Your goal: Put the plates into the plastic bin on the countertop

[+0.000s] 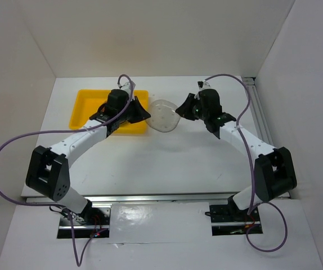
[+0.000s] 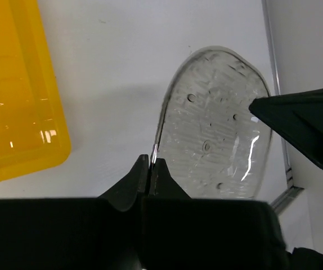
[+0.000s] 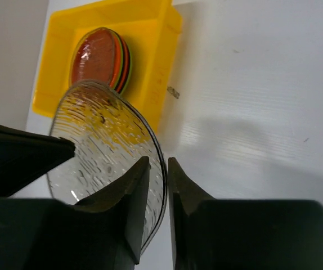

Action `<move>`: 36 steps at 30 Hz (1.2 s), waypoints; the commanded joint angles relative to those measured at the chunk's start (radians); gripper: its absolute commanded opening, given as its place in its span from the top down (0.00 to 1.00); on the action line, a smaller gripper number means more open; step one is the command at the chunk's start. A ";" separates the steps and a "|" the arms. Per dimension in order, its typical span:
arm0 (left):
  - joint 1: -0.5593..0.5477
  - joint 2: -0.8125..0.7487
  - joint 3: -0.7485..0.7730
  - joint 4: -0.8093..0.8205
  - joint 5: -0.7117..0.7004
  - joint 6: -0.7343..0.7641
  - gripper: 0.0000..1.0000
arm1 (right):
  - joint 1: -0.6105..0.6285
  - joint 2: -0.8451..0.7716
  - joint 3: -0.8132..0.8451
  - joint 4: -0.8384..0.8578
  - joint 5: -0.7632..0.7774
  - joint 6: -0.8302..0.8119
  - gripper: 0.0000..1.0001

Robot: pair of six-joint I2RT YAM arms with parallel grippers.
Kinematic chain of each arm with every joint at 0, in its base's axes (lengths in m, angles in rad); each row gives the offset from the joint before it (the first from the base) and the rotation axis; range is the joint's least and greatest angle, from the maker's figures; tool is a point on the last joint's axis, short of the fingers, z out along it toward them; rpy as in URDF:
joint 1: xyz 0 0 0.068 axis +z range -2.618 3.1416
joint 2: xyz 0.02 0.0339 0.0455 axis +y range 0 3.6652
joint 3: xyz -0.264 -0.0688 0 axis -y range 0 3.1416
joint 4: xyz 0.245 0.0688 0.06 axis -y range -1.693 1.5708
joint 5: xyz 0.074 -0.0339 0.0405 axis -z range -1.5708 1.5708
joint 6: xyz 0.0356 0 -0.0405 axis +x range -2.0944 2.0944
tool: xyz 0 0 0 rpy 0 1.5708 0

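Plate [image 2: 215,124] is clear, bumpy, rounded plastic. Left gripper [image 2: 152,163] pinches its rim tight; right gripper [image 3: 158,169] straddles the rim narrowly, can't tell if it's gripping.

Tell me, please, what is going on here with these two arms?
Both arms are at one clear plate, tilted between them just right of the yellow bin. The left gripper is shut on its rim. The right gripper straddles the opposite rim with a small gap showing, so its grip is unclear. A stack of plates, orange on top, lies in the bin.
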 commanded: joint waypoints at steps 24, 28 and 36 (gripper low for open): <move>0.587 0.040 -0.078 0.073 -0.008 -0.116 1.00 | 0.040 -0.029 -0.365 0.213 0.054 -0.103 0.00; 0.587 0.088 -0.094 0.151 0.059 -0.125 1.00 | 0.040 -0.011 -0.356 0.213 0.054 -0.114 0.00; 0.587 0.181 -0.046 0.180 0.125 -0.116 1.00 | 0.049 0.018 -0.347 0.222 0.032 -0.114 0.00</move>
